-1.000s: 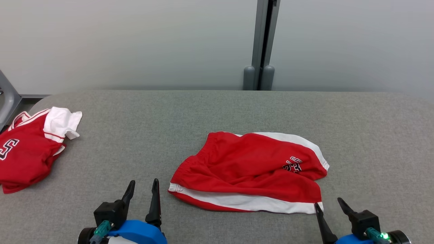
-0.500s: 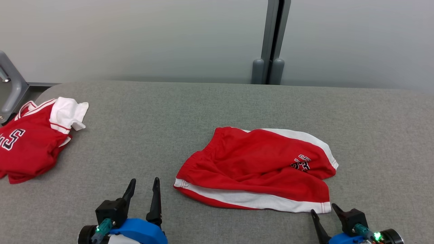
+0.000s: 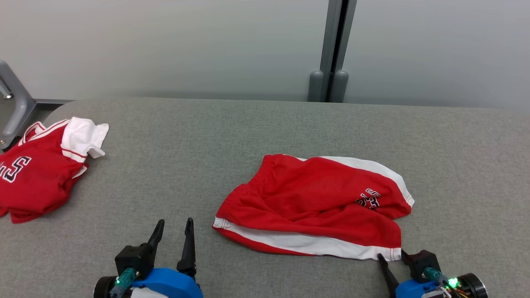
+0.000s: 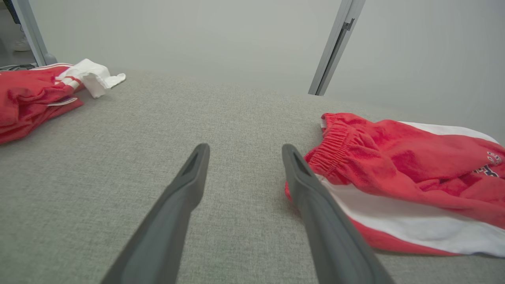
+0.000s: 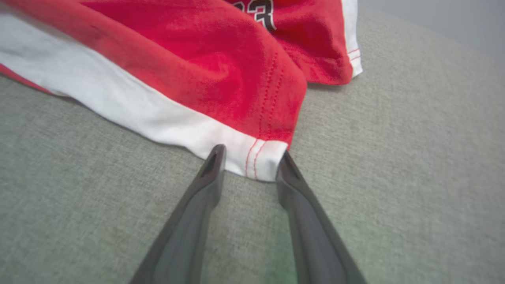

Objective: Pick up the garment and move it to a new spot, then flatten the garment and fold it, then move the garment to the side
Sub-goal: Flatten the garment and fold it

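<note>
Grey woven fabric covers the table (image 3: 265, 132), whose far edge runs along a pale wall (image 3: 165, 41) and whose far left corner is rounded. A grey post (image 3: 333, 49) stands behind that far edge. A wide bare stretch of fabric lies between the garment (image 3: 306, 198) and a red-and-white heap (image 3: 33, 182) at the table's left edge. More bare room lies beyond the garment and to its right.

The left jaws stand wide apart and hold nothing. Their 2 fingers (image 4: 185, 185) lie low over bare fabric, near the garment's waistband corner but apart from it in the head view.

The right jaws stand at a narrower gap at the garment's near right corner. In the right wrist view the white hem corner sits between the tips of their 2 fingers (image 5: 209, 173), which look to touch it on either side. I cannot tell whether they pinch it.

The garment is a pair of red shorts, lying right of centre and towards the near side of the table. Its gathered elastic waistband (image 4: 335, 146) points left and its leg hems point right. 1 white band (image 3: 306, 244) runs along the near edge and another along the far right edge. Black-and-white lettering (image 3: 368, 198) sits near the right end. The red cloth is rumpled, with soft folds across the middle.
</note>
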Tool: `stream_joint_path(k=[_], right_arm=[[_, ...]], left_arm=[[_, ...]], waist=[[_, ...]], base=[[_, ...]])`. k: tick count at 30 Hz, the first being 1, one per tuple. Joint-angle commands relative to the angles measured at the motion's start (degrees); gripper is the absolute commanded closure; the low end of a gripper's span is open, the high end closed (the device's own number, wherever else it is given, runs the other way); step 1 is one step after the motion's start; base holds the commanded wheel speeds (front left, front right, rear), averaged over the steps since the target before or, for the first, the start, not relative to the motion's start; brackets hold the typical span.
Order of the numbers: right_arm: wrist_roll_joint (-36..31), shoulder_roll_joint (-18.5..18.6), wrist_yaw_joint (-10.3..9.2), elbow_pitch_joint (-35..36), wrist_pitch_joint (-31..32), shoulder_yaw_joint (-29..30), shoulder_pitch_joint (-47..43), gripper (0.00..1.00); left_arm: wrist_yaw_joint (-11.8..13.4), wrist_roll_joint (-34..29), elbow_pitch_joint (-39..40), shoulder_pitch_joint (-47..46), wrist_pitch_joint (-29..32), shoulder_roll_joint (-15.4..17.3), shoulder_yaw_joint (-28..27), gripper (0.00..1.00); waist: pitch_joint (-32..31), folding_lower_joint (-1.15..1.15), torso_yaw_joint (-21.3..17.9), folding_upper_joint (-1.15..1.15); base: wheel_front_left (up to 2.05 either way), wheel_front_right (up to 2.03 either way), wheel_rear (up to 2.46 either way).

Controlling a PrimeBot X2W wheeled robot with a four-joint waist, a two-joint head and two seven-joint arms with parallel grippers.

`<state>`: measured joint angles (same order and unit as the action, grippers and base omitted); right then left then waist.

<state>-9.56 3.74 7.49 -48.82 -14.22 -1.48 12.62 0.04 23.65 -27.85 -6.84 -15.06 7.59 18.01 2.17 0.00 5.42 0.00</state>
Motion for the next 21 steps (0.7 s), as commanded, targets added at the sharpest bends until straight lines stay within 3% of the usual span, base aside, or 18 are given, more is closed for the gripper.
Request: stream_joint_path(k=[1, 4, 6, 7, 9, 10, 12, 21], right_arm=[[-0.52, 0.12, 0.01, -0.52, -0.14, -0.06, 0.92, 0.31], [-0.63, 0.15, 0.01, -2.31, -0.25, -0.19, 2.15, 0.28], [-0.61, 0.20, 0.01, -3.45, -0.20, -0.35, 2.89, 0.54], [-0.55, 0.20, 0.01, -3.93, -0.22, -0.48, 3.15, 0.58], [-0.44, 0.21, 0.01, -4.59, -0.22, -0.67, 3.53, 0.75], [-0.29, 0.19, 0.01, -4.81, -0.29, -0.76, 3.62, 0.90], [0.27, 0.13, 0.01, -4.74, -0.43, -0.71, 3.80, 1.00], [3.32, 0.19, 0.01, -1.94, -0.84, -2.42, 4.80, 1.00]], left_arm=[[-0.12, -0.34, -0.11, 0.23, -0.17, 0.23, -0.05, 0.00], [-0.07, -0.46, -0.07, 0.01, -0.17, 0.25, -0.09, 0.00], [-0.01, -0.54, -0.01, -0.18, -0.17, 0.21, -0.11, 0.00], [0.02, -0.58, 0.04, -0.26, -0.17, 0.17, -0.13, 0.00], [0.08, -0.57, 0.16, -0.32, -0.17, 0.09, -0.17, 0.00], [0.06, -0.53, 0.24, -0.31, -0.17, 0.08, -0.21, 0.00], [-0.59, -0.43, 0.34, -0.32, -0.17, 0.15, -0.03, 0.00], [-4.81, -2.73, -2.57, -3.96, 3.34, 1.59, 5.51, 0.00]], waist=[[0.07, 0.00, -0.02, 0.00], [0.38, 0.00, -0.01, 0.00], [0.56, 0.00, 0.07, 0.00], [0.64, 0.00, 0.10, 0.00], [0.77, 0.00, 0.09, 0.00], [0.82, 0.00, 0.07, 0.00], [0.93, 0.00, -0.08, 0.00], [1.60, 0.00, -1.28, 0.00]], base=[[0.00, 0.00, 0.00], [0.00, 0.00, 0.00], [0.00, 0.00, 0.00], [0.00, 0.00, 0.00], [0.00, 0.00, 0.00], [0.00, 0.00, 0.00], [0.00, 0.00, 0.00], [0.00, 0.00, 0.00]])
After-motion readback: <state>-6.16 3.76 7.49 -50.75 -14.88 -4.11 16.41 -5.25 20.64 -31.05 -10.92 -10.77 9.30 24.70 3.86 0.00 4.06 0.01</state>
